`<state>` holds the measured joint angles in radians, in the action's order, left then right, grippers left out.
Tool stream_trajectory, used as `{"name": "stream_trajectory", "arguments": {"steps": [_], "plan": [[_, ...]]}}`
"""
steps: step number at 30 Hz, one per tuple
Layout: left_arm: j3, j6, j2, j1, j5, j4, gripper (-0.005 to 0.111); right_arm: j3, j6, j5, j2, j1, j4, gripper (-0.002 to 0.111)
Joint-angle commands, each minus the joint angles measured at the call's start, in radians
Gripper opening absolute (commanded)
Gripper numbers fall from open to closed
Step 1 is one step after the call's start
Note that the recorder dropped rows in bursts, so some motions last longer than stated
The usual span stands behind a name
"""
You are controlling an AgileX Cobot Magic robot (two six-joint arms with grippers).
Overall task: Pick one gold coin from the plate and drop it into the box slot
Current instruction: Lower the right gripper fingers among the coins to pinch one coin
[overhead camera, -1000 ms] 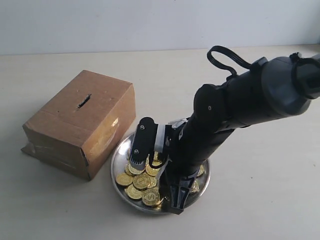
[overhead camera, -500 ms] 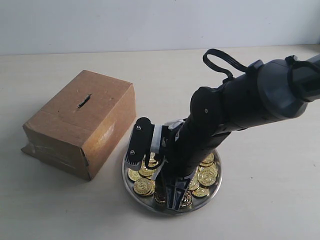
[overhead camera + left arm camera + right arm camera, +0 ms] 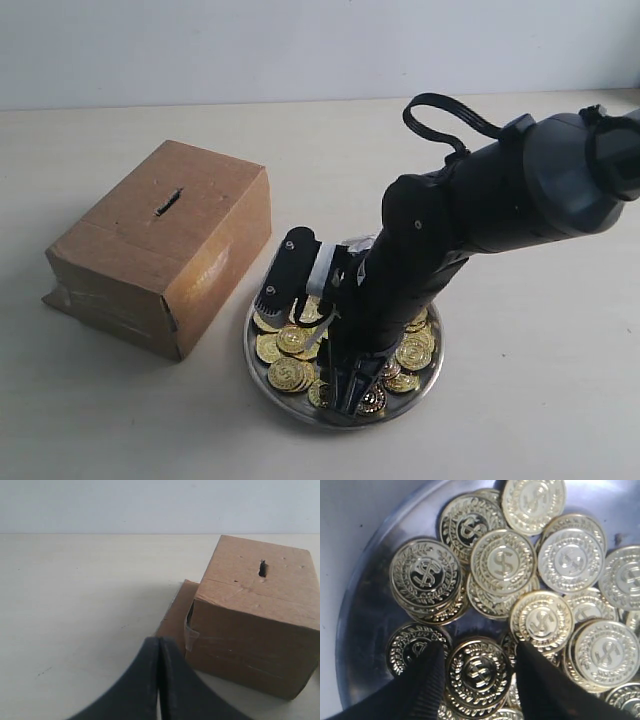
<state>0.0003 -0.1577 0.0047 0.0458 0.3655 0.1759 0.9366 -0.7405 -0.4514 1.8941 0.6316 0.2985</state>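
Right arm [image 3: 470, 220] angled steeply down, right fingers [image 3: 420, 690] partly open (black, ribbed); left fingers [image 3: 140, 680] pressed together.

**Desk** [image 3: 120, 420]: a matt, pale cream surface, plain and without pattern. It fills most of the exterior view and reaches the left, right and near borders of that picture. Its far edge runs as a straight line across the view, rising slightly toward the right.

**Wall** [image 3: 300, 50]: a plain, pale grey-white band directly behind the desk's far edge, unmarked.

In the left wrist view the same two surfaces meet in a level line. Here a few small dark specks [image 3: 44, 670] show on the desk top, scattered well apart from one another.
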Motion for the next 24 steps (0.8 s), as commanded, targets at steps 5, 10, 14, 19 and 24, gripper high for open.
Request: {"name": "stream_trajectory", "arguments": {"steps": [5, 10, 14, 19, 24], "plan": [[0.0, -0.001, -0.005, -0.003, -0.011, 0.001, 0.0, 0.002, 0.118, -0.017, -0.01, 0.002, -0.028, 0.045], [0.0, -0.001, -0.005, -0.003, -0.011, 0.001, 0.0, 0.002, 0.147, -0.025, 0.019, 0.002, -0.028, 0.045], [0.0, -0.001, -0.005, -0.003, -0.011, 0.001, 0.0, 0.002, 0.149, -0.03, 0.029, 0.002, -0.028, 0.045], [0.0, -0.001, -0.005, -0.003, -0.011, 0.001, 0.0, 0.002, 0.149, -0.029, 0.029, 0.002, -0.028, 0.042], [0.0, -0.001, -0.005, -0.003, -0.011, 0.001, 0.0, 0.002, 0.149, -0.033, 0.029, 0.002, -0.028, 0.022]]}}
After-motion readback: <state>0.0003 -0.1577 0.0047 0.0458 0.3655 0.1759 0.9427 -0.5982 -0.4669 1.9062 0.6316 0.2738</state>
